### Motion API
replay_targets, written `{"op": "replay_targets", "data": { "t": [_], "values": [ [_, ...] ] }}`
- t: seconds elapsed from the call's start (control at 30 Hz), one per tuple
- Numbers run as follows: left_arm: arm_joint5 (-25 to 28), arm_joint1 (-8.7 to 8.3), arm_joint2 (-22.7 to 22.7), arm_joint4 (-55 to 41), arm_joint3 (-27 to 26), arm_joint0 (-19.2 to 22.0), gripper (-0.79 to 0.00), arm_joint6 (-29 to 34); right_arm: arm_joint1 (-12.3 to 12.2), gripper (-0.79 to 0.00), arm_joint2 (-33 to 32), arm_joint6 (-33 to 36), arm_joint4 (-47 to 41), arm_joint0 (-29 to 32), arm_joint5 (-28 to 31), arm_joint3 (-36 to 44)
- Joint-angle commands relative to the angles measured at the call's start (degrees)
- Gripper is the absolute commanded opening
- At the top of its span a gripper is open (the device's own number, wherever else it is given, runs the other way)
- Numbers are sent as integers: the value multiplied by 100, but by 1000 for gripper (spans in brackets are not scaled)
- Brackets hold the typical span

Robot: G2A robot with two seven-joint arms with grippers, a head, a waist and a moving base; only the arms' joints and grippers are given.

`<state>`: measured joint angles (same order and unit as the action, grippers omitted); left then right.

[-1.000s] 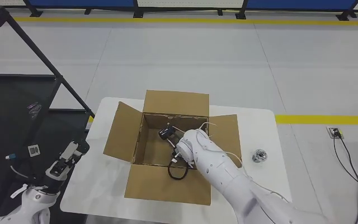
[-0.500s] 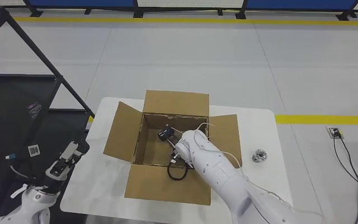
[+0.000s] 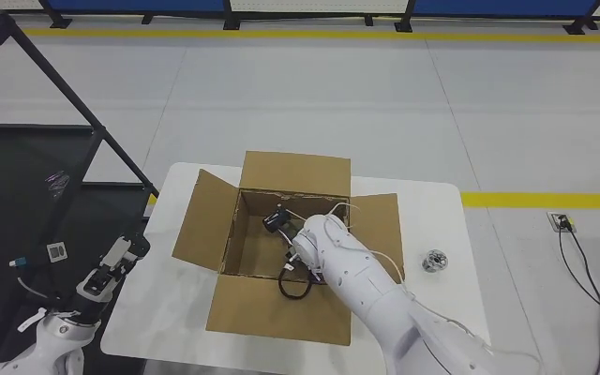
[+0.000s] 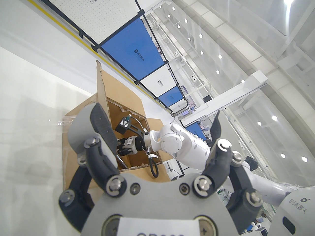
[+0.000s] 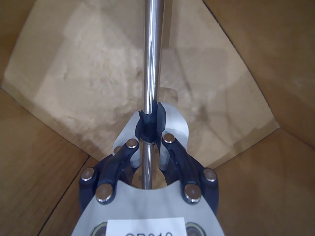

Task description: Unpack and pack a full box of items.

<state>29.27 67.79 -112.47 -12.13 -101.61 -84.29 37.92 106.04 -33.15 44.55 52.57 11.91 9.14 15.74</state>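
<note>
Right jaws: closed on a metal rod, pinching it partway along, down inside the box.
Rod: runs crosswise through those jaws; far end out of sight, contact with the floor not tellable.
Box: on the table, flaps folded outward, walls close around the right jaws.
Step, as judged: rod being lifted out or set in; which one not tellable.
Next move: if out, a straight rise, rod kept clear of walls and flaps.
Past the box: small shiny thing on the table, well apart from the right jaws.
Left jaws: spread open, holding nothing, far from the box.
Count: one rod, one box, four flaps, one shiny thing.
</note>
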Motion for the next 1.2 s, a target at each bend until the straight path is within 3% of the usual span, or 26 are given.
{"op": "replay_targets", "data": {
  "t": [0.0,0.3,0.53,0.67,0.87,1.0,1.17],
  "values": [
    [0,0,0,0,0,0,0,0,-10,-785,-53,-13,-64,-46,138,59],
    [0,0,0,0,0,0,0,0,-168,-785,-252,61,-47,-104,383,704],
    [0,0,0,0,0,0,0,0,-610,-785,-739,284,127,149,271,1916],
    [0,0,0,0,0,0,0,0,-1045,-785,-1327,739,547,667,-15,3417],
    [0,0,0,0,0,0,0,0,-1704,-785,-2608,2030,1537,2357,-89,6789],
    [0,0,0,0,0,0,0,0,-1919,-785,-3243,2474,2016,3260,-39,8326],
    [0,0,0,0,0,0,0,0,-2061,-785,-3859,2575,2577,4001,-279,9440]
  ]
}}
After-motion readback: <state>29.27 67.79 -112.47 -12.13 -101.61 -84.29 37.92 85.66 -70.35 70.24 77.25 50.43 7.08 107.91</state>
